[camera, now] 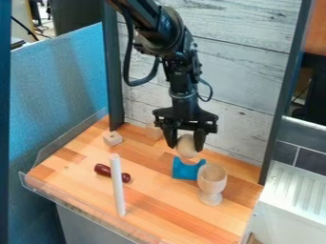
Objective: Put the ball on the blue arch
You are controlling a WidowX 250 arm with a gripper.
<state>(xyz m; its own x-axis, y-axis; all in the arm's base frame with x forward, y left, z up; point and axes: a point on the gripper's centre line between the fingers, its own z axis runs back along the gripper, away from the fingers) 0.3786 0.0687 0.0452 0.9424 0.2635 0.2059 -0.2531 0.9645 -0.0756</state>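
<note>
The black gripper (185,144) hangs over the back right part of the wooden surface, shut on a pale wooden ball (187,146). Directly below the ball stands the blue arch (185,171), its curved hollow facing up. The ball's underside is a little above the hollow.
A wooden goblet (210,185) stands close to the arch's right. Left of it are a white upright rod (117,185), a dark red cylinder (104,170) and a small wooden block (113,138). Another wooden piece (153,131) sits near the back wall.
</note>
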